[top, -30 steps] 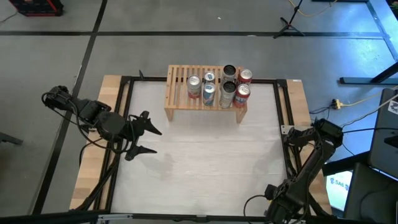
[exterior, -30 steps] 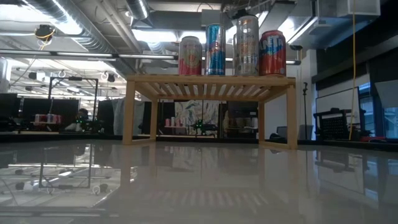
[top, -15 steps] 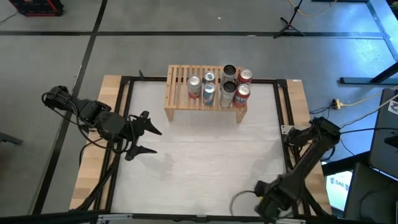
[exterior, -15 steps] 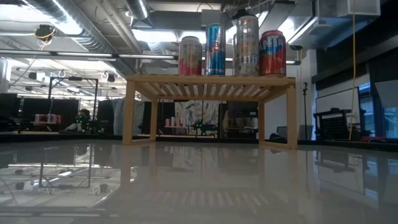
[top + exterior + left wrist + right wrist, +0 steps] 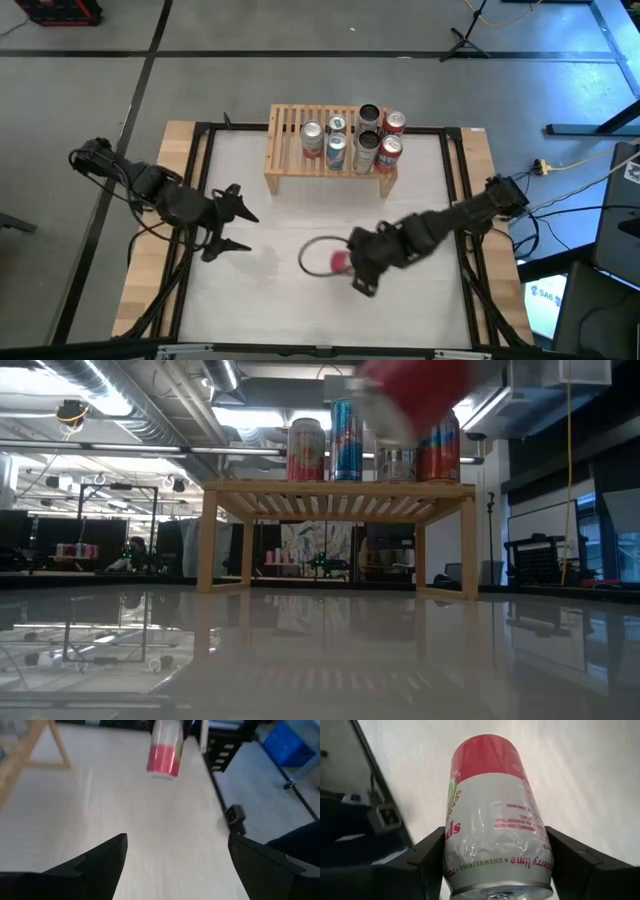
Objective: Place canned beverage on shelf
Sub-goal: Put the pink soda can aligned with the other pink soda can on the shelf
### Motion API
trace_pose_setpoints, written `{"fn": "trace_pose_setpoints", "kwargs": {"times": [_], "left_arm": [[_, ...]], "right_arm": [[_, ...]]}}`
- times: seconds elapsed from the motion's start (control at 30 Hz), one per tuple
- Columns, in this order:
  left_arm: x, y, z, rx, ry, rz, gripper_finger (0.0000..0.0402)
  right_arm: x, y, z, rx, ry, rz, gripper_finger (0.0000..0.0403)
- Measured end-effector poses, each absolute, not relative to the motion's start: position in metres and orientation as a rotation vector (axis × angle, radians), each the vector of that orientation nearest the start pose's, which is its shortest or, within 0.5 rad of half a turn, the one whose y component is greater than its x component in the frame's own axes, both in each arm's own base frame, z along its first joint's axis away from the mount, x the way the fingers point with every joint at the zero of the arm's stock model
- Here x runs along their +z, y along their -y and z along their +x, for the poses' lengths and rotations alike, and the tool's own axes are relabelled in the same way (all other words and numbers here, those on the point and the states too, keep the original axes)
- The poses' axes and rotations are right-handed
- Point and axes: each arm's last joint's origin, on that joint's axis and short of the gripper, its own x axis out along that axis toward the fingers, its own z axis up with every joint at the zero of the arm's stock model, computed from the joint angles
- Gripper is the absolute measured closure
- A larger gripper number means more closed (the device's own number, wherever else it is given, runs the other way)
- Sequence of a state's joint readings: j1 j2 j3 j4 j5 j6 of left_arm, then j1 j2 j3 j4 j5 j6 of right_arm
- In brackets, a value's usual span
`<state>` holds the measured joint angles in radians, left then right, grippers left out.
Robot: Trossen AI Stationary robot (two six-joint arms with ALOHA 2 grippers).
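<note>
Table: white top. Shelf: beyond right gripper, seven cans atop. Right gripper: clamped on red-and-silver sparkling-water can, over table centre. Left gripper: fingers spread, empty, opposite.

Seven cans on one shelf; eighth can in right claw.

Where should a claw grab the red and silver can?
Around the round middle of the can, one finger on each side, coming in from its top end. The right claw holds it that way now: the smooth, straight sides fit between flat fingers.
</note>
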<state>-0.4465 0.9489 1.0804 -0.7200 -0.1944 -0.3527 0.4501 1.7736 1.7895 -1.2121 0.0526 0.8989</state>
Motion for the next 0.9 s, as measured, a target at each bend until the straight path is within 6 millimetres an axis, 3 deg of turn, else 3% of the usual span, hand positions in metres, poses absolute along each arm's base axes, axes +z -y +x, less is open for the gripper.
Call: {"fn": "trace_pose_setpoints", "kwargs": {"times": [0.17,0.27,0.4,0.6,0.8,0.9], "left_arm": [[0.315,0.080,0.174,-0.121,-0.615,-0.184,0.0066],[0.293,0.086,0.181,-0.147,-0.544,-0.194,0.0066],[0.274,0.086,0.192,-0.142,-0.459,-0.237,0.0066],[0.258,0.087,0.201,-0.119,-0.477,-0.272,0.0066],[0.240,0.088,0.214,-0.032,-0.544,-0.303,0.0071],[0.229,0.088,0.227,-0.032,-0.576,-0.357,0.0098]], "right_arm": [[0.345,-0.126,0.349,-0.137,-1.097,0.423,0.0143],[0.340,-0.117,0.364,-0.105,-1.104,0.394,0.0143],[0.321,-0.114,0.381,-0.088,-1.150,0.366,0.0143],[0.291,-0.116,0.399,-0.057,-1.229,0.360,0.0143],[0.287,-0.111,0.407,-0.073,-1.199,0.366,0.0143],[0.289,-0.110,0.413,-0.064,-1.132,0.383,0.0143]]}}
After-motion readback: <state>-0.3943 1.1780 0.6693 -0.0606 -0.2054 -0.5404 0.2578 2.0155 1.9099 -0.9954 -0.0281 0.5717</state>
